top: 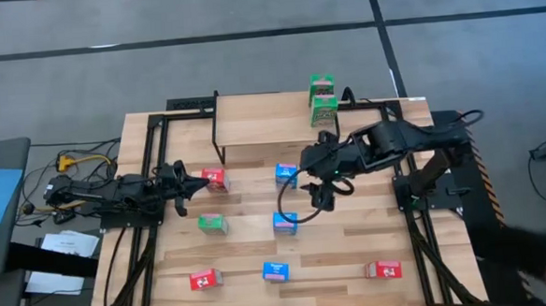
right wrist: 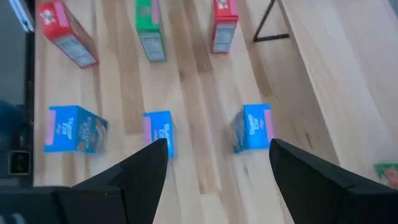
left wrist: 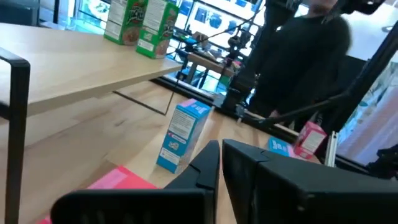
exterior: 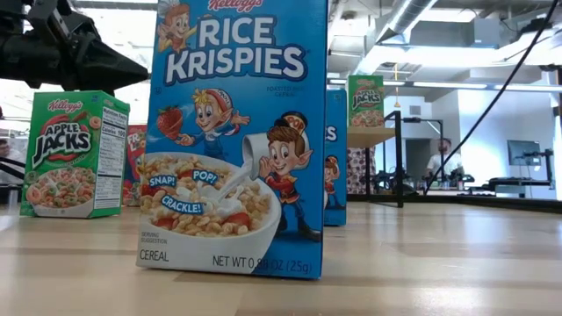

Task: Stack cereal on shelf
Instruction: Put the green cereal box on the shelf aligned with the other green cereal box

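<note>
Blue cereal box (exterior: 237, 132) seen upright nr worktop (top: 353, 252) front edge; left hand (top: 200, 183) shut, nothing held; right hand (top: 324, 199) spread wide, empty.

Top of the front blue box (exterior: 235, 140) cut off; far red box (exterior: 136, 162) mostly hidden behind it.

Even, bright overhead lighting; shadows on the tabletop (top: 353, 242) are soft and short. In the low view, ceiling strip lights (exterior: 457, 85) and windows at upper left glare white. Both wrist views are motion-softened, with near fingers (right wrist: 140, 171) out of focus.
</note>
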Controlling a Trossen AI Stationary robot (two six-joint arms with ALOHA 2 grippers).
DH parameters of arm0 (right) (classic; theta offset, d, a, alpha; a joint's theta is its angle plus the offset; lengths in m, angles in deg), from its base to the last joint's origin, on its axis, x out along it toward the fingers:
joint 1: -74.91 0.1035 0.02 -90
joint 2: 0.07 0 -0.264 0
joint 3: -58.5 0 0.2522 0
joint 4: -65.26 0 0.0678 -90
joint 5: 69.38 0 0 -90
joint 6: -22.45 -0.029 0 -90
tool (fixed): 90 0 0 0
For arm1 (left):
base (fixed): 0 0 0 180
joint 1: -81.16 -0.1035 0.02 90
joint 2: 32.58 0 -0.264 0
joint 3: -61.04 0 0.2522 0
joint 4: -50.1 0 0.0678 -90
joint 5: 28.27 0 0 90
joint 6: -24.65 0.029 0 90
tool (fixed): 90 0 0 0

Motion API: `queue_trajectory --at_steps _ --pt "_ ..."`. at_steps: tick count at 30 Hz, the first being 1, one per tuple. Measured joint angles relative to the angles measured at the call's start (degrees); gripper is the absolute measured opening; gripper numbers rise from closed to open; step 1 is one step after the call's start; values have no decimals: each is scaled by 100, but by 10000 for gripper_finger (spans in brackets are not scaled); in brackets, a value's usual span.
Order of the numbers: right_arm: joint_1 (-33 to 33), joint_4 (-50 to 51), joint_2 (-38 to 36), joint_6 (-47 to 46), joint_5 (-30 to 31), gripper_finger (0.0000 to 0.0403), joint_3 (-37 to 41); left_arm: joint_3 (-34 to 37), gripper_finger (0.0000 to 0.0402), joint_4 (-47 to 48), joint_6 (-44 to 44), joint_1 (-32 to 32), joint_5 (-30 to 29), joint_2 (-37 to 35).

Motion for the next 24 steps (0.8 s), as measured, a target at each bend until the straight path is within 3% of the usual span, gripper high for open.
queue_trajectory --at_steps 5,17,24 --pt "-70 -64 28 152 4 305 -5 0 66 -47 125 -2 0 -9" --pt "-332 -21 -96 163 9 305 -1 0 244 -88 193 -2 -44 -7" --pt "-330 -53 -208 -9 2 305 -5 0 298 -24 -298 -7 -752 -7"
